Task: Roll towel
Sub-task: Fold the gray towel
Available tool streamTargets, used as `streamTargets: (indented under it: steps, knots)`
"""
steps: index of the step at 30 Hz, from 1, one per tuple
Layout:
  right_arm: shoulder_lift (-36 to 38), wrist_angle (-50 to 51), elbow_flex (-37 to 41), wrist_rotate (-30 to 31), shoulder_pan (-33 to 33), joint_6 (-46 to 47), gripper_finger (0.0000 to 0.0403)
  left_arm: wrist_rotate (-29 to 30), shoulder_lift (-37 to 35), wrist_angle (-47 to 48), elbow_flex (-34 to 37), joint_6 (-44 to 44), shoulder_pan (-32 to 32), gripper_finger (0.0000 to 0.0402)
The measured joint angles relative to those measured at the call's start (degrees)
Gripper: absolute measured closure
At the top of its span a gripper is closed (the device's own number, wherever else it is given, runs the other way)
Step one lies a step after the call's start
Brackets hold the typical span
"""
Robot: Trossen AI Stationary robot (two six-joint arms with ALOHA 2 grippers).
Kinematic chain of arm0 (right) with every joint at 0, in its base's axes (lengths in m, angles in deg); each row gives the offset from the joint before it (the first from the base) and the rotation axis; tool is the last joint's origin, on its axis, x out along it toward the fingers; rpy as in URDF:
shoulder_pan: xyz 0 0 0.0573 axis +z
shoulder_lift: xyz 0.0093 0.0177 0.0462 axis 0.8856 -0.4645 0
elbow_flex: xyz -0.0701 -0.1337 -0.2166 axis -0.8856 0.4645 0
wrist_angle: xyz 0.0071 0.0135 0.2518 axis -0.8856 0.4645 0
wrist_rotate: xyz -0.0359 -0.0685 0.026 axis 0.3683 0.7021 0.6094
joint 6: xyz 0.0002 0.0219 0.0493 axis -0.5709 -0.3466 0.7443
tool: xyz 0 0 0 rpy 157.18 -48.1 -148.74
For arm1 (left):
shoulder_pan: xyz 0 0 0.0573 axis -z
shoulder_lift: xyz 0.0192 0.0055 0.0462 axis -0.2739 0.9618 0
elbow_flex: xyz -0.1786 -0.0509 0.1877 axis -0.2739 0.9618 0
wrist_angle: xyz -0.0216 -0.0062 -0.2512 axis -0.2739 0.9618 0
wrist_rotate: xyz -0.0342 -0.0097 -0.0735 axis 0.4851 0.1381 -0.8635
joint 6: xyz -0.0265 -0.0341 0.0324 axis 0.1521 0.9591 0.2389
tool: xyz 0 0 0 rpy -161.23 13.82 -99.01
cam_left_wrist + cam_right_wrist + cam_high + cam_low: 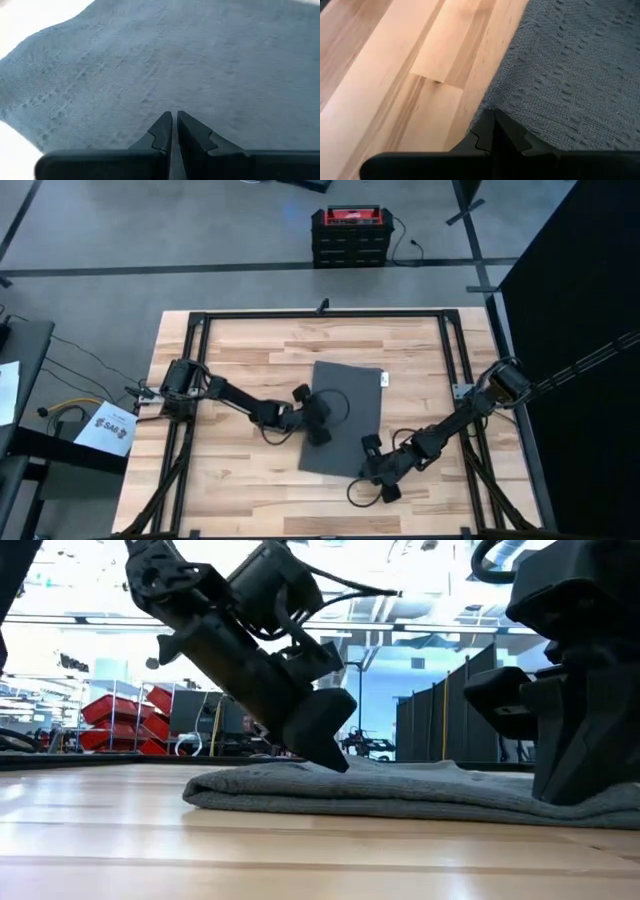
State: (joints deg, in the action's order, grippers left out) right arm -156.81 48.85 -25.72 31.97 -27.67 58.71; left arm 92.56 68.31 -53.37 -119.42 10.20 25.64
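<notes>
The dark grey towel (342, 418) lies flat on the wooden table, with its white tag (384, 380) at the far right edge. My left gripper (318, 423) is shut, its tips down on the towel's left half (174, 116). My right gripper (372, 463) is shut at the towel's near right corner, its tips at the cloth's edge (492, 119). In the low view the left gripper (335, 755) slants down onto the towel (400, 790), and the right gripper (575, 780) stands large at the right. My left gripper presses its shut fingertips (165, 127) down on the towel's top face (150, 100), a little in from the left edge. It slants down from the table's left. The towel lies flat under it. My right gripper sets its shut fingertips (507, 131) on the towel's edge (492, 102) by the near right corner. The cloth there lies flat on the wood. I cannot tell whether any cloth is between the fingers.
A black frame rail (320, 315) runs round the table top. Bare wood (240, 470) lies left of and nearer than the towel. A red and black box (350, 235) stands on the floor beyond the far edge.
</notes>
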Motion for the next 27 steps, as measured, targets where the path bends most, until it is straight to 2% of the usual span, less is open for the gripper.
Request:
streamTargets:
  steps: [4,9,17,20,23,27]
  knots:
    - [2.1,6.3,0.0,0.1,-0.1,1.5,0.0403,-1.1,-0.5,6.9,-0.3,4.6,-0.5,0.0386]
    - [7.8,17.8,0.5,1.5,-1.5,1.9,0.0403,0.4,-0.5,13.1,-0.3,11.2,2.4,0.0386]
    - [19.5,30.8,4.8,7.5,-8.7,3.1,0.0403,-1.2,-3.9,17.0,0.0,25.8,8.1,0.0386]
    - [24.8,29.5,5.2,7.9,-9.3,4.1,0.0403,0.3,-6.7,17.7,0.3,25.2,9.9,0.0386]
    - [28.1,22.4,5.2,8.0,-7.3,3.4,0.0403,4.0,-9.4,14.2,0.1,18.9,10.5,0.0386]
    - [24.8,10.9,5.2,7.9,-4.9,1.4,0.0403,5.0,-9.1,12.0,0.2,10.7,7.7,0.0386]
